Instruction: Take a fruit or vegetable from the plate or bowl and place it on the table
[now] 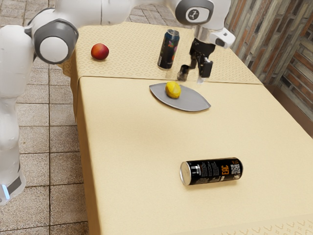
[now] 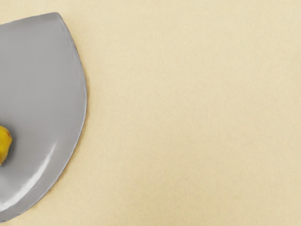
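Observation:
My gripper [image 1: 193, 76] hangs in the air above the far edge of the grey plate, its two fingers apart with nothing between them. A yellow lemon [image 1: 173, 90] rests on the grey, pointed-ended plate [image 1: 194, 101], toward the exterior view's left from the gripper. Part of the lemon [image 2: 4, 145] and of the plate [image 2: 44, 89] appear in the wrist view, the lemon cut off by the picture's border. The plate lies on the cloth-covered table [image 1: 132, 137].
A dark can [image 1: 168, 50] stands upright behind the plate, close to my hand. A red fruit [image 1: 100, 51] sits on the table toward the exterior view's upper left. Another black can [image 1: 212, 171] lies on its side in the foreground. A brick wall [image 1: 274, 39] rises beyond the table.

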Motion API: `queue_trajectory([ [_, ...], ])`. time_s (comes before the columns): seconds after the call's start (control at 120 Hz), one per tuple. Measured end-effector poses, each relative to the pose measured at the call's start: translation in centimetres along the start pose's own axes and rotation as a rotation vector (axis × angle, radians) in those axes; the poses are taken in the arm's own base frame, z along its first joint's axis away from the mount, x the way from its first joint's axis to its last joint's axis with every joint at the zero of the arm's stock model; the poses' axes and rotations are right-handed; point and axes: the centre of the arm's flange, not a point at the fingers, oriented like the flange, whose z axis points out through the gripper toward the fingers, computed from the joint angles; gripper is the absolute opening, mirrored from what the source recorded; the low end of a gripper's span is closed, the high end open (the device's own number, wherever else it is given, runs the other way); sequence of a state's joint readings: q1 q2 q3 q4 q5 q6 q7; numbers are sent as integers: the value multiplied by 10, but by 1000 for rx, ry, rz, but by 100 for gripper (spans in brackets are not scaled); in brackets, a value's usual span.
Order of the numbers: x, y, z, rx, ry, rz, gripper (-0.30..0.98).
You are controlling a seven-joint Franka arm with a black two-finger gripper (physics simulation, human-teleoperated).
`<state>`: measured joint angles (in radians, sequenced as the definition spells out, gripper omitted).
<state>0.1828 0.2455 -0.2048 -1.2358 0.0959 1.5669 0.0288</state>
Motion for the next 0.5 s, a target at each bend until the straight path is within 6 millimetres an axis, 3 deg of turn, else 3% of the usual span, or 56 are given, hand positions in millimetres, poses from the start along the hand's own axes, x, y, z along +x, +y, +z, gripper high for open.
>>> queue_trajectory([
  [0.125,15,-24,-2,41,31,18,69],
  [0.2,15,-18,-11,56,49,48,69],
  [0.292,15,-18,-9,63,41,69,69],
  [0.5,11,-65,0,67,20,32,69],
])
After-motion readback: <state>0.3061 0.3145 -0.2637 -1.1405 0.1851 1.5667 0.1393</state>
